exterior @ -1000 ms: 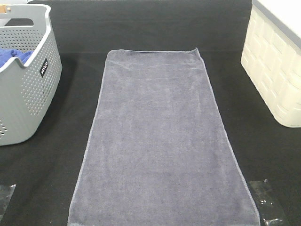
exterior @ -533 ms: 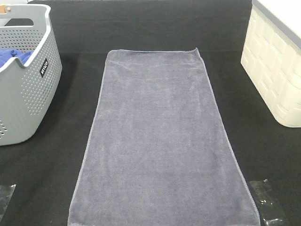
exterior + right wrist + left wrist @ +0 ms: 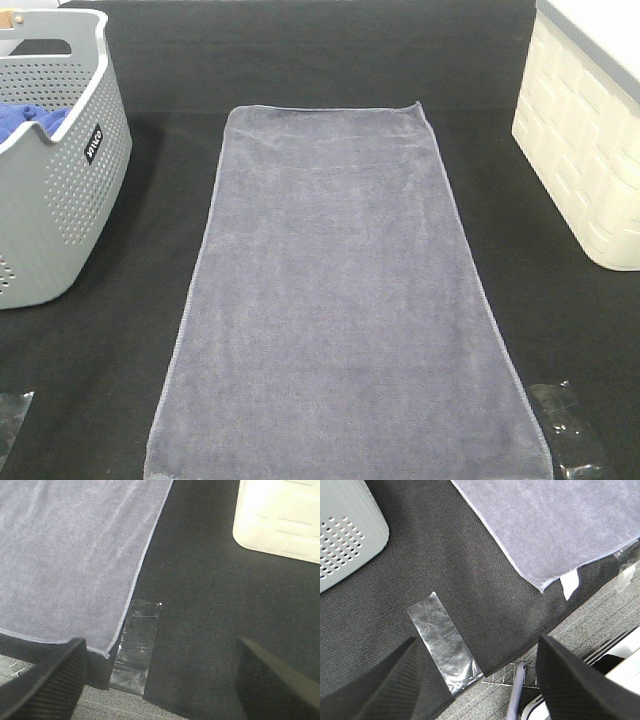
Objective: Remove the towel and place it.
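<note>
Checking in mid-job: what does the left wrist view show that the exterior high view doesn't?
Only the left wrist view shows the open left gripper, the towel's white tag and the table edge with grey carpet below. Only the exterior high view shows the blue cloth inside the grey basket and the cream bin. Both show the towel, the basket and the clear tape strip.

Lab-style test table: black cloth (image 3: pixel 330 60), tape strips (image 3: pixel 445 645) marking spots.

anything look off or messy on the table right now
Nothing much stands out. The towel lies flat and spread on the black cloth, its far right corner slightly peaked. A blue cloth sits bunched in the grey basket. Clear tape strips hold the black cloth's front edge.
</note>
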`<state>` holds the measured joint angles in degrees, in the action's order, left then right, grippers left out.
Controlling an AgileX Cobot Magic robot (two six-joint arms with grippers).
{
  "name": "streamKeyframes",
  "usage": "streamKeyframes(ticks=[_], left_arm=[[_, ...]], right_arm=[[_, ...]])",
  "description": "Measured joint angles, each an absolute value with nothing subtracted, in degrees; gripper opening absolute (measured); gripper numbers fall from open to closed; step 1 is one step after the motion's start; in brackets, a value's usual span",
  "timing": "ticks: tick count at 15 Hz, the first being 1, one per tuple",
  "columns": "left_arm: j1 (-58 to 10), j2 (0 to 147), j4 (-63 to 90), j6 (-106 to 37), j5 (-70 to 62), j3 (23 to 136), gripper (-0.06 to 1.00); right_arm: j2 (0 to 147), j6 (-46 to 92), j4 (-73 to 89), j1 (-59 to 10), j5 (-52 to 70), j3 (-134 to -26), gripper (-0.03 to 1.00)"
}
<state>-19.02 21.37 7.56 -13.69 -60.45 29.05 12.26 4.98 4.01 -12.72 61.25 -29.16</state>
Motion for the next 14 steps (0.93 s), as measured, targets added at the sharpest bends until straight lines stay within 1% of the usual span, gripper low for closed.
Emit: streamKeyframes(ticks=[2, 3, 4, 6, 8, 11, 14], left_arm=[[-18.51, 21.26, 7.56, -13.69, -60.45, 29.05, 0.62], [-16.44, 20.4, 7.62, -13.75, -60.45, 29.05, 0.62], [-12.49, 18.05, 7.62, -13.75, -60.45, 29.05, 0.62], [-7.16, 14.09, 7.62, -13.75, -60.45, 29.05, 0.62], [-3.44, 9.34, 7.62, -13.75, -60.5, 29.05, 0.62], [-2.75, 3.9, 7.62, -13.75, -60.5, 29.05, 0.62], [-2.75, 0.34, 7.62, -13.75, -60.56, 29.05, 0.62]], right_arm=[[12.26, 4.98, 4.01, -12.72, 61.25, -29.16, 0.75], [12.26, 4.98, 4.01, -12.72, 61.25, -29.16, 0.75], [12.26, 4.98, 4.01, -11.29, 61.25, -29.16, 0.75], [12.26, 4.98, 4.13, -7.73, 61.25, -29.16, 0.75], [10.43, 4.98, 4.18, -3.84, 61.19, -29.16, 0.75], [2.86, 4.98, 4.24, -2.18, 61.19, -29.16, 0.75], [-0.11, 4.98, 4.24, -2.18, 61.25, -29.16, 0.75]])
